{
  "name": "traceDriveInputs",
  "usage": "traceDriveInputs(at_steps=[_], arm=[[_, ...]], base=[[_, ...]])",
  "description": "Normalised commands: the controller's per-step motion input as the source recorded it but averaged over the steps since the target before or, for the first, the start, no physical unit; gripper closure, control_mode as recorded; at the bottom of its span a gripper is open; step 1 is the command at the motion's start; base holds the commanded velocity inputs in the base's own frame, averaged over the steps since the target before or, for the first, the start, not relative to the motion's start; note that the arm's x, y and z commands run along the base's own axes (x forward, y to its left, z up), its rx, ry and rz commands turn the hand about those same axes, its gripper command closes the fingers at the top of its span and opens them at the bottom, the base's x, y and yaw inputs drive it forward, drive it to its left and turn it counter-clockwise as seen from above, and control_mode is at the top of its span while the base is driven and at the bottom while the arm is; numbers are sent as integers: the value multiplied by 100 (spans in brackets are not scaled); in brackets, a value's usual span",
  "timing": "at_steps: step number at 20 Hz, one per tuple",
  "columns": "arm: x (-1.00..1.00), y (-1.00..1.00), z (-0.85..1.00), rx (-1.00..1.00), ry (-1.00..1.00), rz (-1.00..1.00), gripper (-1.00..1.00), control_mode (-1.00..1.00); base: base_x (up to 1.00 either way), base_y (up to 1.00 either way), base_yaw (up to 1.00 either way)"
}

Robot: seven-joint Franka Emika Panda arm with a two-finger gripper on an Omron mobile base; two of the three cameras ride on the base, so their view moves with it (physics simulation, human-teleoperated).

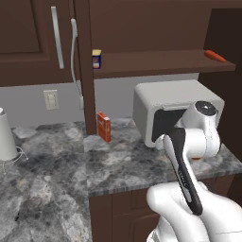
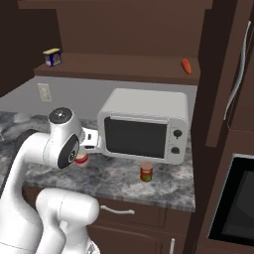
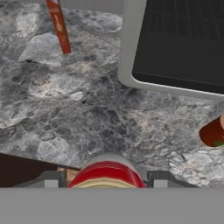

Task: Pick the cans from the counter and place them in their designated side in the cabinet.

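Observation:
A red can with a cream-white band [image 3: 107, 172] sits between my two dark fingertips, and my gripper [image 3: 106, 180] is shut on it. In the right base view this can [image 2: 82, 159] shows just below my hand, close over the counter [image 2: 119, 177] near its front edge, partly hidden by my arm. The orange-red can [image 2: 146, 172] with a green patch on its label stands upright on the counter before the microwave, and shows at the right edge of the hand view [image 3: 213, 132]. The cabinet's long shelf board [image 1: 160, 64] runs above the microwave.
The white microwave [image 2: 144, 126] stands right behind the cans. A flat orange-red box [image 1: 104, 126] leans by the cabinet post. A blue-and-yellow container [image 1: 96, 59] and a small orange item [image 1: 215, 56] lie on the shelf. A white appliance [image 1: 5, 137] stands far left.

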Motion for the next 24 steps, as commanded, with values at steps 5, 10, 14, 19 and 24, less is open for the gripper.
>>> traceDriveInputs(at_steps=[5,10,14,19,24], arm=[[-27,4,37,-2,-2,5,100,-100],[-25,6,35,-1,0,3,100,-100],[-24,6,37,-1,-5,3,100,-100],[-26,11,38,0,-6,2,100,-100],[-24,6,39,0,-10,4,100,-100]], base=[[0,0,0],[0,0,0],[0,0,0],[0,0,0],[0,0,0]])
